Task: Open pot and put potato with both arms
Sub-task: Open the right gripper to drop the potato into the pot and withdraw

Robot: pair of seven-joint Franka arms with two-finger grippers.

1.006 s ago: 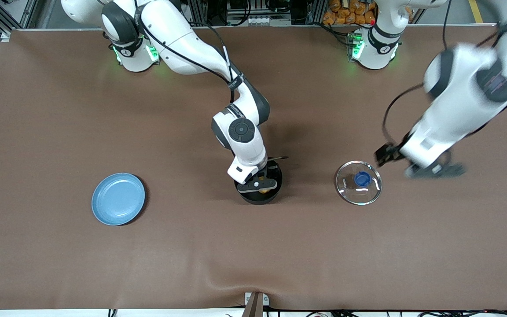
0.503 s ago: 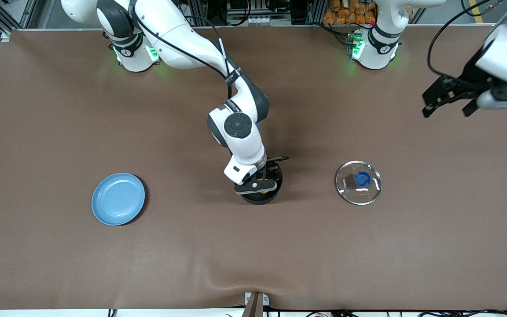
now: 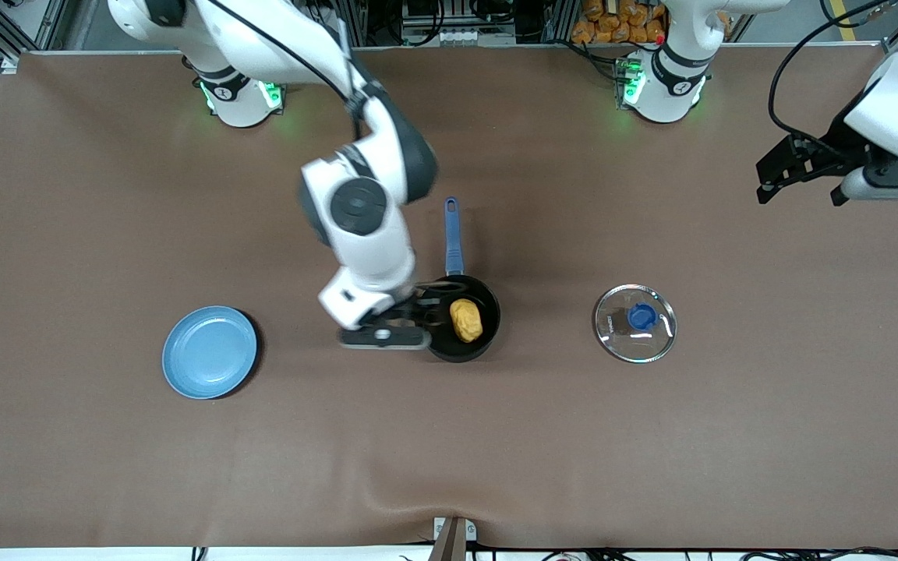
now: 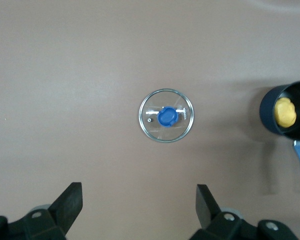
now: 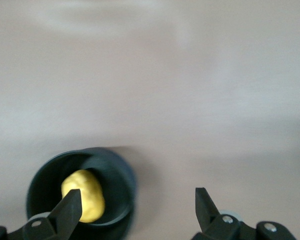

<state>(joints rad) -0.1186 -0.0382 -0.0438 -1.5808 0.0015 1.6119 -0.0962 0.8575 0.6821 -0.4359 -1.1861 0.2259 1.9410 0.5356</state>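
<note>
Resting inside the pot point(image 3: 462, 318), the potato point(image 3: 466, 320) lies uncovered, with the glass lid point(image 3: 635, 323) on the table toward the left arm's end. The right gripper point(image 3: 398, 321) hangs empty, fingers wide, over the pot's rim; the left gripper point(image 3: 802, 178) hovers spread and empty over the table's end.

1. Both arms have glossy white rounded shells with dark grey joint bands.
2. Black cables run along each arm's links.
3. Green lights glow at both white round bases.
4. The black two-finger left gripper point(image 3: 800, 173) and right gripper point(image 3: 383, 327) carry small silver screws.
</note>
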